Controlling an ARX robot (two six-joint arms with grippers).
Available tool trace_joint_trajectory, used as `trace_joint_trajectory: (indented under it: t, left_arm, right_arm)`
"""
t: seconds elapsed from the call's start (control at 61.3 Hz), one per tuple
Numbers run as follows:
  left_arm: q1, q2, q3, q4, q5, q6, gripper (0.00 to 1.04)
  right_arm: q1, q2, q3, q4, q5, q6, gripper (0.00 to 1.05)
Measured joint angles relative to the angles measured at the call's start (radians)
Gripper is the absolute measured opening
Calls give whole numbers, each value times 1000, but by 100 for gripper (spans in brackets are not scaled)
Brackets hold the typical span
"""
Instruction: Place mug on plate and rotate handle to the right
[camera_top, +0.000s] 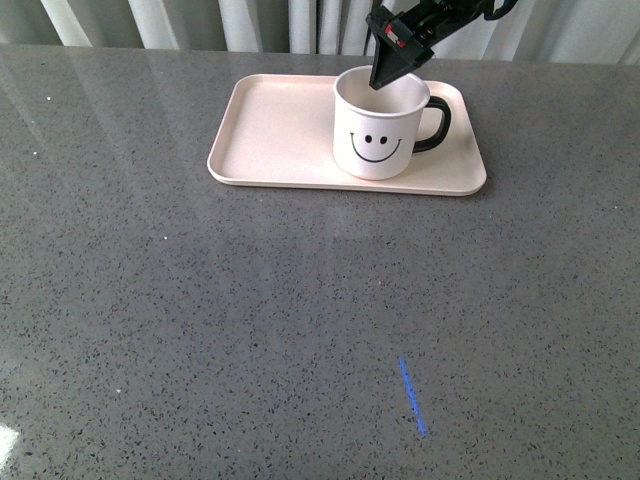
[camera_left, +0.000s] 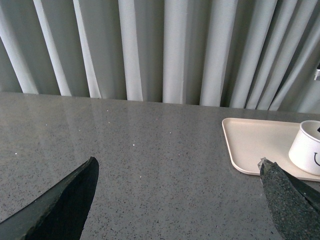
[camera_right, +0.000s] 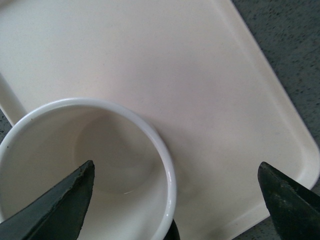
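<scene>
Mug (camera_top: 378, 125) upright on the plate (camera_top: 280, 135), toward its right half, handle (camera_top: 436, 124) already pointing right. My right gripper (camera_top: 392, 72) hangs above the rim, jaws spread wide, gripping nothing; one finger (camera_right: 60, 207) shows over the mug's mouth. Judged step: release and retreat. I should lift straight up, clear of rim and handle, so the mug does not turn. My left gripper (camera_left: 175, 200) is wide open, well apart.

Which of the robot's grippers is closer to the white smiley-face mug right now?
The right. The right gripper, open, hangs just above the white smiley-face mug on the pale pink rectangular tray, one finger over its mouth. The left gripper, also open, sits off to the tray's side over grey table.
</scene>
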Motion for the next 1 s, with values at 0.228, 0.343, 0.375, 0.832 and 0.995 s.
trace_joint_trajectory:
  t: [0.228, 0.343, 0.375, 0.832, 0.995]
  left_arm:
    - [0, 0, 0, 0, 0, 0, 96]
    - [0, 0, 0, 0, 0, 0, 96]
    - [0, 0, 0, 0, 0, 0, 96]
    - [0, 0, 0, 0, 0, 0, 96]
    - [0, 0, 0, 0, 0, 0, 96]
  right_arm:
    - [-5, -70, -101, 82, -35, 15, 96]
    - [-6, -205, -307, 216, -96, 30, 96]
    - [-5, -277, -406, 278, -132, 36, 96]
    - [27, -738, -1362, 1413, 339, 492, 66]
    - [-6, -966, -1773, 1947, 337, 645, 34]
